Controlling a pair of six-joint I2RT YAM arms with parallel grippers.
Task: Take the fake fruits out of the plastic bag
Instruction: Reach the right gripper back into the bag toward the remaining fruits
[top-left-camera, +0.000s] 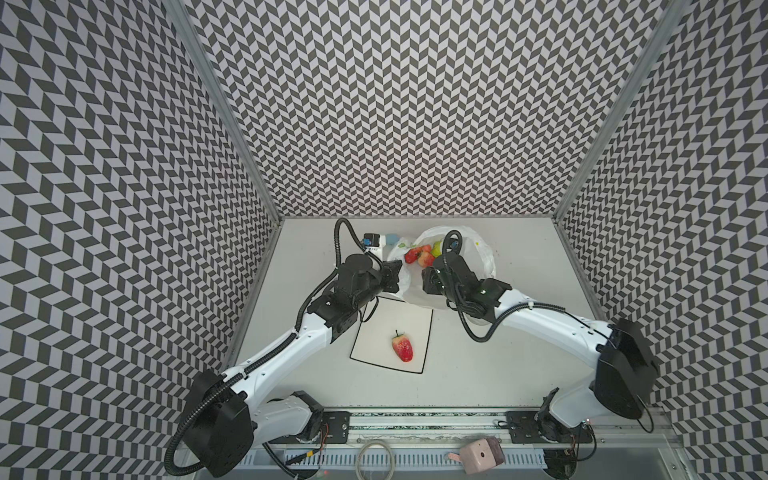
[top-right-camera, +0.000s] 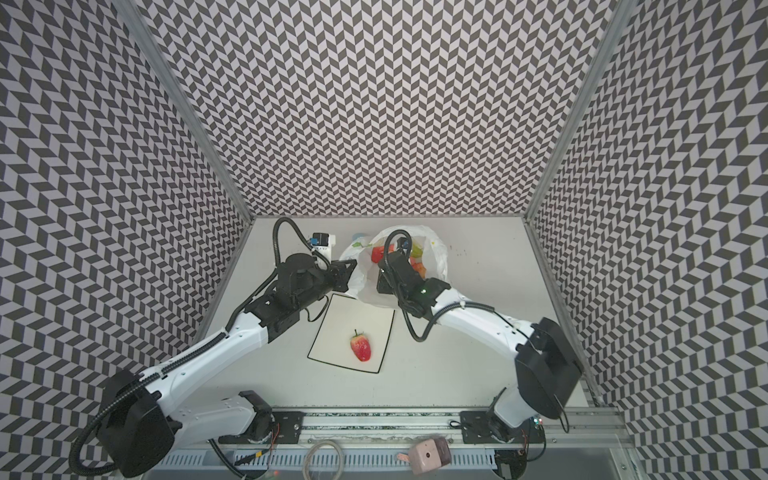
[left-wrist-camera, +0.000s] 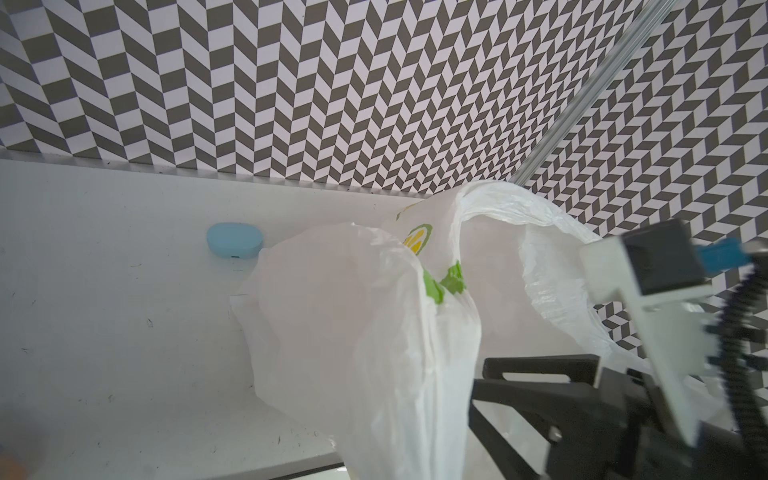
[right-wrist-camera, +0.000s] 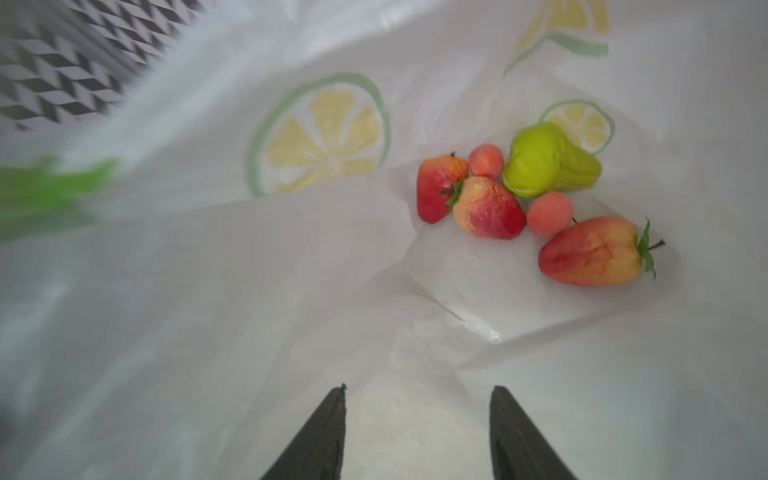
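Note:
The plastic bag (top-left-camera: 484, 257) (top-right-camera: 438, 253) stands open at the back of the table, white with lemon prints. My left gripper (top-left-camera: 395, 277) is shut on its near rim, and the film (left-wrist-camera: 353, 311) rises from it in the left wrist view. My right gripper (right-wrist-camera: 419, 390) is open inside the bag's mouth (top-left-camera: 428, 282), with nothing between its fingers. Ahead of it lie fake fruits: three strawberries (right-wrist-camera: 488, 208) (right-wrist-camera: 434, 189) (right-wrist-camera: 590, 251), a yellow-green pear (right-wrist-camera: 548, 160) and two small pinkish-orange fruits (right-wrist-camera: 486, 160) (right-wrist-camera: 549, 214). Another strawberry (top-left-camera: 402, 348) (top-right-camera: 360, 348) lies on the plate.
The white black-rimmed plate (top-left-camera: 370, 349) (top-right-camera: 328, 345) lies flat in front of the bag, between the arms. A light-blue blob (left-wrist-camera: 235, 240) (top-left-camera: 391, 240) sits by the back wall beside the bag. A pink box (top-left-camera: 482, 455) and a cable coil (top-left-camera: 375, 457) lie past the front rail.

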